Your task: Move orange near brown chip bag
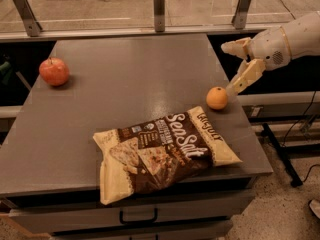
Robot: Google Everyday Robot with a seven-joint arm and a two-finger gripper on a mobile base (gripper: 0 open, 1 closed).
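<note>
The orange [217,98] is a small round fruit resting on the grey table [130,79] near its right edge. It lies just above the upper right corner of the brown chip bag [165,152], a large brown and cream bag with "Sea Salt" lettering at the table's front. My gripper [231,66] is open and empty, raised to the upper right of the orange. Its lower finger [245,76] points down toward the fruit and is apart from it.
A red-orange apple [54,71] sits at the table's left side. A metal rail with upright posts [159,4] runs along the back edge. A drawer handle [138,217] shows below the table front. The floor drops away at the right.
</note>
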